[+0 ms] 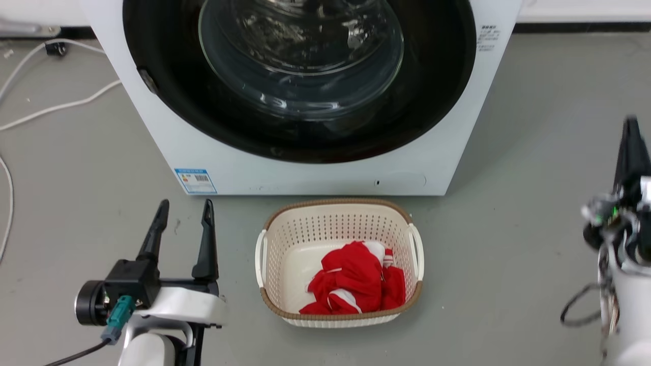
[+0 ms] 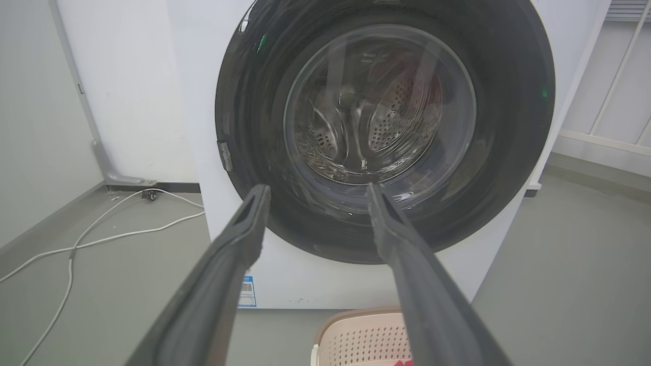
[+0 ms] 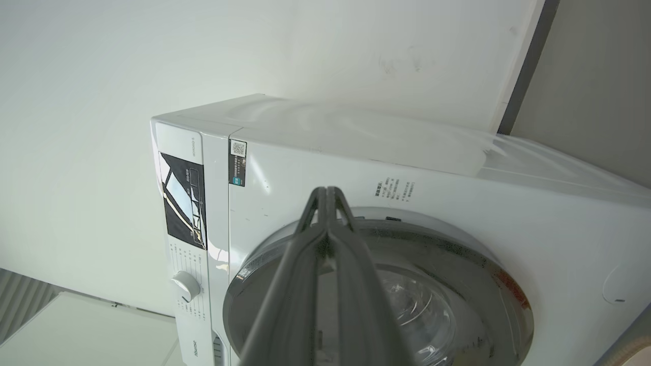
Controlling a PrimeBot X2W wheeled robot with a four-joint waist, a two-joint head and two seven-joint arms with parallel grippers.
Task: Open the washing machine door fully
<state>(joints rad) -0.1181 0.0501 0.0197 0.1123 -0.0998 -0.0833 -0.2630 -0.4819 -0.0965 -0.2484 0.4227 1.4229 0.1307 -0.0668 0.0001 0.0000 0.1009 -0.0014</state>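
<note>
White cables (image 1: 51, 107) trail over the grey floor (image 1: 513, 203) at far left. Next, the left arm's fingers (image 1: 206, 239) (image 2: 239, 239), long and dark, are spread wide w/ nothing btwn them. They point at the big white front-loading washing machine (image 1: 315, 175) (image 2: 203, 127) but stay well short of it. A blue label (image 1: 196, 181) sits at its lower left corner. The large round washing machine door (image 1: 168, 76) (image 2: 513, 101), glossy black rim and clear glass bowl, lies flat vs the front, closed. The steel drum (image 2: 386, 117) shows thru the glass. A cream perforated laundry basket (image 1: 335, 204) stands on the floor just in front, w/ red & white cloth (image 1: 356, 279) inside. Far right, the right arm's fingers (image 1: 630, 147) (image 3: 313, 226) are pressed together, empty, apart from the machine.
</note>
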